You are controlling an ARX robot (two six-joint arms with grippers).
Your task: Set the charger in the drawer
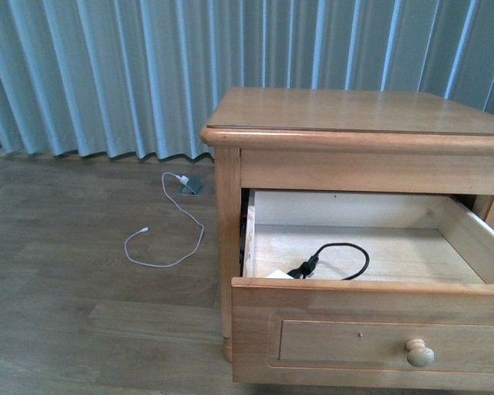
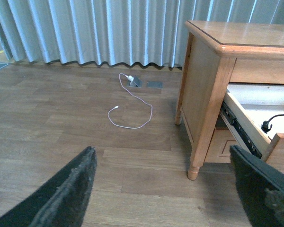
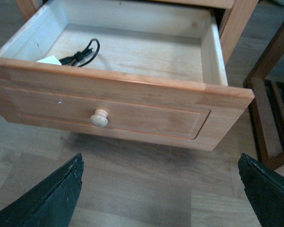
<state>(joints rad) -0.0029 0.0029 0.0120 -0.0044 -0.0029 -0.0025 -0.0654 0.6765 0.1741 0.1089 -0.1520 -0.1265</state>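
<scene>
Small white charger block [image 1: 278, 274] with looped black cable lies inside the open honey-coloured wooden drawer [image 1: 346, 298]. Likely light, cable floppy; grip the rigid block. Left hand [image 2: 162, 152] and right hand [image 3: 159, 159] gape wide, empty.

White plug block of the charger [image 1: 306, 268] largely hidden behind the front panel of the drawer [image 1: 346, 313]; drawer and nightstand [image 1: 354, 111] cut off by the front view's right and lower edges.

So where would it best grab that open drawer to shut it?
Probably the round pale knob, approached straight from the front: it juts out of the drawer panel, small enough for the jaws to close around. The right gripper faces it.
</scene>
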